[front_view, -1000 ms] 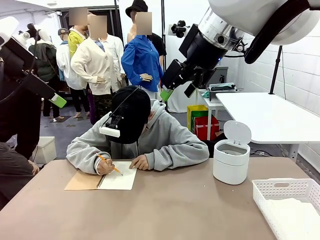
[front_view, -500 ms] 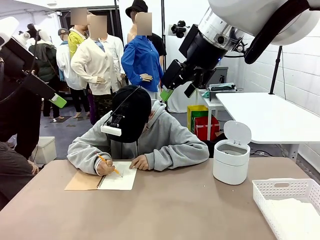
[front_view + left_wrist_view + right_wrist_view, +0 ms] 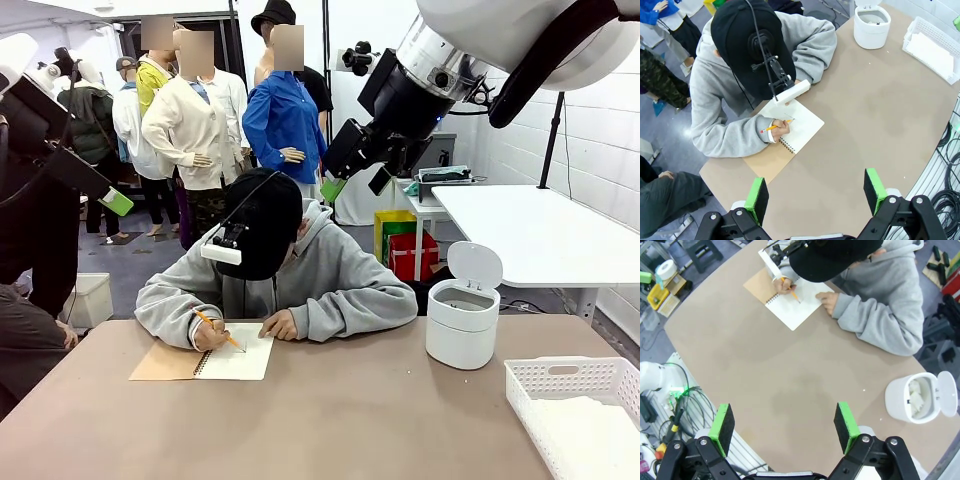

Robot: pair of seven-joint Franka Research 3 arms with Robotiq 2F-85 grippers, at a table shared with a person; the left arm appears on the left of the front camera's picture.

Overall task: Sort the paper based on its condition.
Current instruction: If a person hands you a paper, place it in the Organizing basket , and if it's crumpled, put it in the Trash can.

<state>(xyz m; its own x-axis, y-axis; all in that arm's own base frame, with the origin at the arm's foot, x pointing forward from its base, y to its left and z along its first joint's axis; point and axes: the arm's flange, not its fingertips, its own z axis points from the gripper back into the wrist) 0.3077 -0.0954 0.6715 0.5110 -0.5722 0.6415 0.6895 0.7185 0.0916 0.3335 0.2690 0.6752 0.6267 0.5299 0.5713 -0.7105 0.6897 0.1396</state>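
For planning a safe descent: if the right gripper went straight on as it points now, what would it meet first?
The right gripper would likely meet bare table first, between the notebook and the white bin.

The notebook (image 3: 238, 362) lies on the table (image 3: 330, 425), at the far left, before the person (image 3: 335, 285). The bin (image 3: 461, 330) stands far right, crumpled paper (image 3: 914, 394) in it. The basket (image 3: 560, 378), nearer at the right edge, holds flat paper (image 3: 590, 442).

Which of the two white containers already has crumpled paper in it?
The round bin with its lid flipped open: lumpy wads sit inside. The slotted basket holds flat sheets instead.
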